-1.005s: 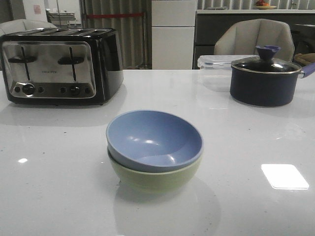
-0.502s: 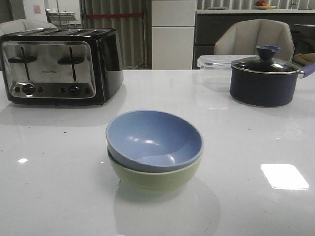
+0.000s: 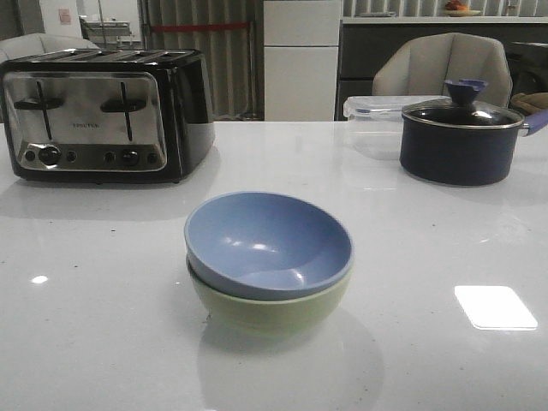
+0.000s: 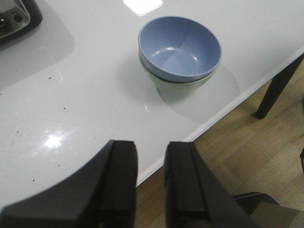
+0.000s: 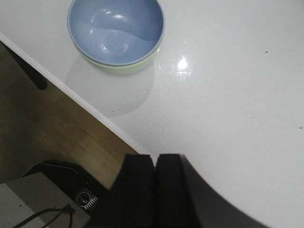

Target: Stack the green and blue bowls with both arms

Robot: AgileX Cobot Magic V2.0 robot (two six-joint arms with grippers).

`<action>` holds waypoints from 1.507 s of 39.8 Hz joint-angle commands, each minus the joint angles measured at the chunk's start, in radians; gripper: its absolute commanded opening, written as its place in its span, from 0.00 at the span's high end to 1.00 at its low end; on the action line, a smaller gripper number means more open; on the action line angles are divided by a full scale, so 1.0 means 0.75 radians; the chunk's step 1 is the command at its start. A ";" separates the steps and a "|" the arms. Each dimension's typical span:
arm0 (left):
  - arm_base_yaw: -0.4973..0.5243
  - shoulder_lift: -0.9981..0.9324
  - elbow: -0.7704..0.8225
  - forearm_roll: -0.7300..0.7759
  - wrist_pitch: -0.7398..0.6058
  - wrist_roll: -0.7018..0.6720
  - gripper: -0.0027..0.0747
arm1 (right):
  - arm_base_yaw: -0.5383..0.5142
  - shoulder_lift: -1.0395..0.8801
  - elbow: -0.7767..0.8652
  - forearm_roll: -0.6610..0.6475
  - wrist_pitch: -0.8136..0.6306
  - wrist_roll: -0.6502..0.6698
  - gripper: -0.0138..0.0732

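- Dusty blue matte round bowl (image 3: 268, 242) sits nested inside the pale sage green matte round bowl (image 3: 267, 310); the stack stands upright on the glossy white table (image 3: 103, 300), near its front edge.
- Left gripper (image 4: 150, 176): dark fingers parted with a narrow gap, nothing between them, held back over the table edge and well apart from the bowls.
- Right gripper (image 5: 154, 183): fingers pressed together, empty, also clear of the stack.
- Behind: chrome-and-black four-slot toaster (image 3: 103, 113) at left; dark lidded pot (image 3: 462, 137) at right, clear plastic container (image 3: 373, 116) beside it.
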 commanded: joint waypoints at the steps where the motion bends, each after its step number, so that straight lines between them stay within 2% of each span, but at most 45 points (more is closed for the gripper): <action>1: 0.002 0.008 -0.040 -0.009 -0.099 -0.011 0.81 | -0.003 -0.001 -0.033 0.000 -0.073 -0.003 0.81; 3: 0.002 0.008 -0.040 -0.009 -0.099 -0.011 0.84 | -0.003 -0.001 -0.033 0.000 -0.073 -0.003 0.82; 40: 0.002 0.008 -0.040 -0.009 -0.110 -0.011 0.84 | -0.003 -0.001 -0.033 0.000 -0.068 -0.003 0.82; 44: 0.005 -0.048 -0.012 0.029 -0.152 -0.001 0.84 | -0.003 -0.001 -0.033 0.000 -0.068 -0.003 0.82; 50: 0.147 -0.187 0.075 0.089 -0.266 0.003 0.84 | -0.003 -0.001 -0.033 0.000 -0.068 -0.003 0.82; 60: 0.545 -0.454 0.483 0.092 -0.867 0.003 0.84 | -0.003 -0.001 -0.033 0.000 -0.068 -0.003 0.82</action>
